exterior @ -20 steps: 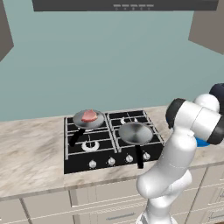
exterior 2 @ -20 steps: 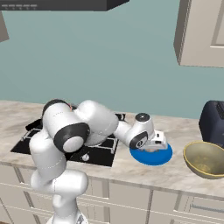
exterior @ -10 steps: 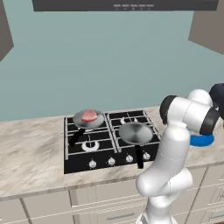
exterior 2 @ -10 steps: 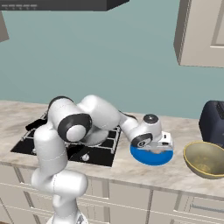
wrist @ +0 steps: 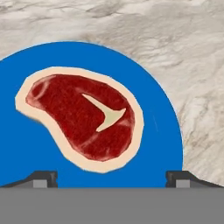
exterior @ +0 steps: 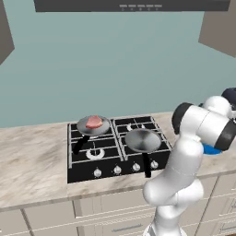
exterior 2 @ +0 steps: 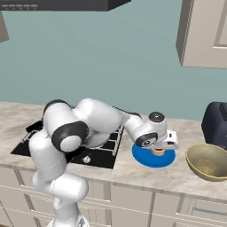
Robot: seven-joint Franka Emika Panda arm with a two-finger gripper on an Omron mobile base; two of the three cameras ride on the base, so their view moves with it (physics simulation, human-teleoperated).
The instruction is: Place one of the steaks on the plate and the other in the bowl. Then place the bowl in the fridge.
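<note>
Gripper spread wide, nothing between the tips, hovering just above the blue plate. Red steak with the whitish fat rim lies flat on the plate, free of the fingers, so this half of the task looks done. In the right base view the gripper sits over the plate on the marbled table, and the olive bowl stands near it to the right, looks empty though its inside is partly hidden. Pale pink steak rests in the rear-left pan on the stove; the second pan holds nothing.

Handling guess: the pink steak is probably light, soft and floppy, maybe slick, best pinched across its narrow middle from above so it does not sag out. The bowl is probably rigid and light; take it by the rim, one finger inside, one outside, and keep it level.

No brands, labels or readable writing anywhere.
</note>
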